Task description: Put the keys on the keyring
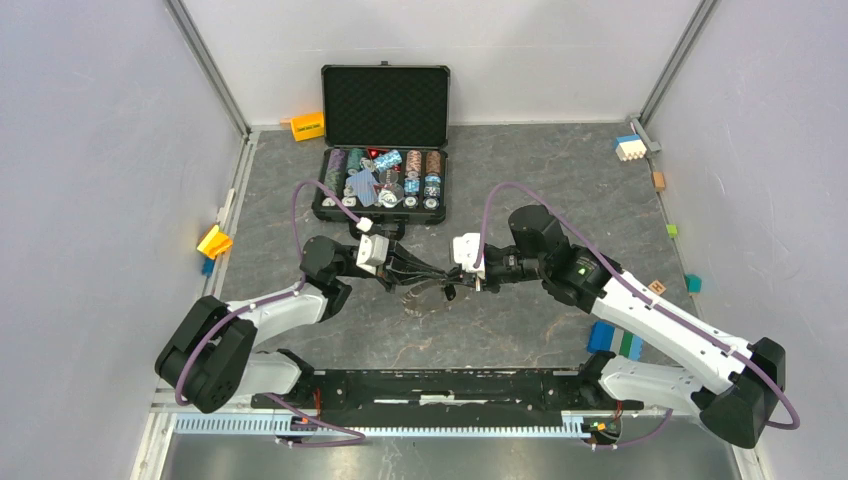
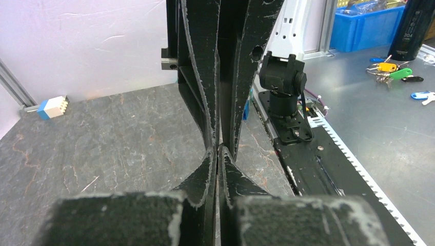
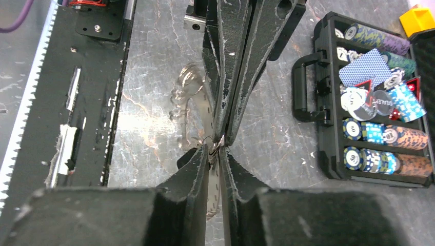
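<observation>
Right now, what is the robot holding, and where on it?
The keyring, by its toothed rim: the left gripper has its jaws shut on it, and the right gripper straddles it.

Right fingers (image 3: 197, 171) bottom centre, nearly closed on keyring (image 3: 206, 110) toothed edge; left fingers (image 3: 236, 61) meet them from top. Chip case (image 3: 324, 148) right.

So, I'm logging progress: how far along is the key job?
Nothing looks finished: a black-headed key shows at the ring. In hand: the right gripper has its jaws around the ring, the left gripper shut, tip to tip with it. Threading is still under way.
</observation>
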Available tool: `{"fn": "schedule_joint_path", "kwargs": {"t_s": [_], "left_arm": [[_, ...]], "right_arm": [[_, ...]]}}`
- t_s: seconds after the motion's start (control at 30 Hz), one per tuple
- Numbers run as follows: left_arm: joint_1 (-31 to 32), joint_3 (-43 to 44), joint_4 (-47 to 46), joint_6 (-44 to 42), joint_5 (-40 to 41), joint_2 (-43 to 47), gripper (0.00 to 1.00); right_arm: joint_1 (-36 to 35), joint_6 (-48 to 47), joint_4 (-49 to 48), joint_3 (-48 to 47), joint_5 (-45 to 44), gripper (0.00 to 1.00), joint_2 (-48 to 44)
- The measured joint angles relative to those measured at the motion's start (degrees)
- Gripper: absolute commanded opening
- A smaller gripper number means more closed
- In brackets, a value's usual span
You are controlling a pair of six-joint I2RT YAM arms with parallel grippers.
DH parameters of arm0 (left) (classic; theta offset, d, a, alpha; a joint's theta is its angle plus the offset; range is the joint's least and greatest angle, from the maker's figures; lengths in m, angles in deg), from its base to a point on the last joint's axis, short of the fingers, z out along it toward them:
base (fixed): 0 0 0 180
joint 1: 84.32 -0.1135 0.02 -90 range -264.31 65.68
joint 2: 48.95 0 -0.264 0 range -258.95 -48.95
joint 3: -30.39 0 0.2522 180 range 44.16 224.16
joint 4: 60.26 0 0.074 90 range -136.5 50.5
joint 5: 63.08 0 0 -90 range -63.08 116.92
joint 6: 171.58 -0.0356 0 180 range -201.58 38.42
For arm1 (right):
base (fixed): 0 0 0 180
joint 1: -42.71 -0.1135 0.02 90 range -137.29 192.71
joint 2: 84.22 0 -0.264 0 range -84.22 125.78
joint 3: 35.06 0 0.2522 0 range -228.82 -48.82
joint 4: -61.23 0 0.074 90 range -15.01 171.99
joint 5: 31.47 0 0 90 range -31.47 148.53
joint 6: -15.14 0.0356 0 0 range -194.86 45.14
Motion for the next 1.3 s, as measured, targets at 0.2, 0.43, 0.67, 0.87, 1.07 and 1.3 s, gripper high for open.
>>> {"fn": "schedule_joint_path", "kwargs": {"t_s": [0.2, 0.43, 0.67, 0.87, 1.07, 1.3], "left_arm": [[0.1, -0.7, -0.4, -0.3, 0.0, 0.0, 0.02], [0.1, -0.9, -3.4, 1.4, -0.9, 0.0, 0.02], [0.1, -0.9, -4.6, 3.7, -2.6, 0.4, 0.02], [0.3, -0.9, -5.0, 4.7, -3.9, 0.6, 0.02], [0.8, -0.9, -5.0, 4.7, -4.6, 0.6, 0.02], [0.9, -0.9, -5.0, 4.7, -5.3, 0.6, 0.02]], "right_arm": [[0.8, -1.1, 0.8, 0.0, -1.5, 0.28, -1.5], [2.3, -4.0, 1.6, 1.7, -1.7, 0.20, -7.3], [2.6, -5.2, 2.3, 2.9, 2.4, 0.26, -6.4], [2.6, -4.8, 2.2, 3.3, 5.5, 0.30, -4.5], [2.6, -3.1, 1.1, 3.3, 8.7, 0.31, -2.3], [2.6, -0.7, -0.5, 3.2, 10.8, 0.29, 0.2]]}}
